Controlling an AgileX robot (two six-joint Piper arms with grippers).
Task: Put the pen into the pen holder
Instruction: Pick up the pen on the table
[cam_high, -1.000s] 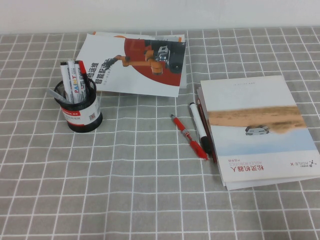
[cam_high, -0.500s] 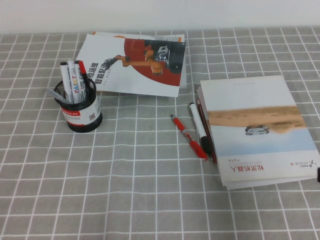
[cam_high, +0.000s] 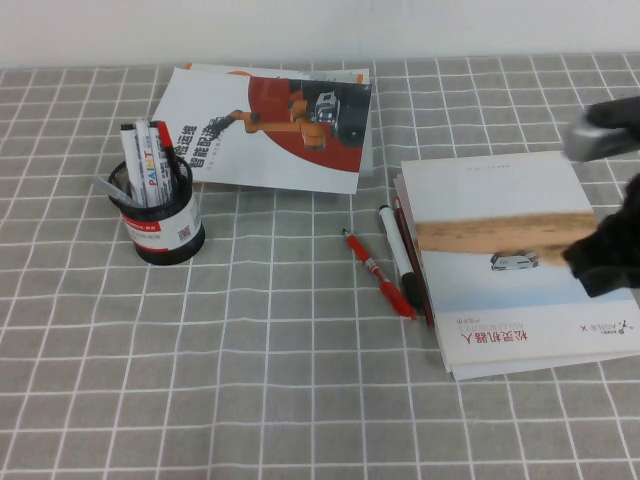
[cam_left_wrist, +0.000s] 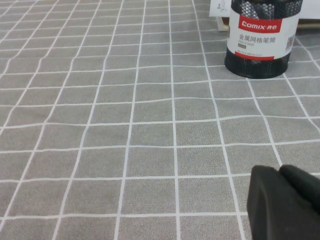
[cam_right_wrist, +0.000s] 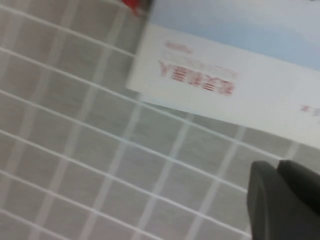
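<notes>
A red pen (cam_high: 379, 274) lies flat on the grey checked cloth near the middle of the table, slanted, with its slim tip toward the far left and its thicker red end toward the near right. Just beside it on the right lies a white marker with a black cap (cam_high: 398, 253), close against the edge of the book stack. The pen holder (cam_high: 161, 222) is a black mesh cup with a red and white label, standing upright well to the left of the pens, with several pens and markers upright inside it.
</notes>
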